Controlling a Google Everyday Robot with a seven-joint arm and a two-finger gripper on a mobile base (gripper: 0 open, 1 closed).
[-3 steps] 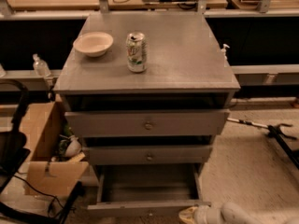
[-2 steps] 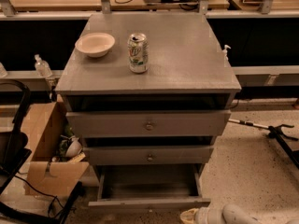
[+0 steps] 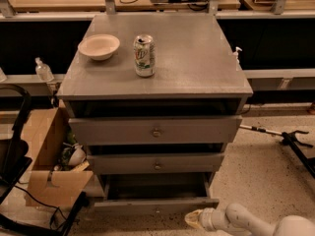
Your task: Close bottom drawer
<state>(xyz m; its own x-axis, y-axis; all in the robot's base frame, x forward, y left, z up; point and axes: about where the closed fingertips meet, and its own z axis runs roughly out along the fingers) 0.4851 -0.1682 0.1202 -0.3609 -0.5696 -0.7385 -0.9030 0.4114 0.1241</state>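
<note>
The bottom drawer [image 3: 155, 205] of the grey cabinet stands pulled out, its slim front panel low in the view and its flat grey inside [image 3: 156, 186] showing. My gripper [image 3: 196, 219] on the white arm is at the lower right, just in front of the right end of the drawer's front panel. The two drawers above, the tall one [image 3: 156, 131] and the mid-sized one [image 3: 156, 164], stick out slightly too.
On the cabinet top [image 3: 197, 58] stand a cream bowl [image 3: 99, 46] and a green-and-white soda can [image 3: 144, 56]. An open cardboard box [image 3: 49, 156] with clutter sits on the floor at the left. A black frame [image 3: 12, 151] is at the far left, a tool [image 3: 280, 136] on the floor at the right.
The view has not shifted, and the gripper has stayed near the right end of the bottom drawer's front. The drawer looks less far out than before.
</note>
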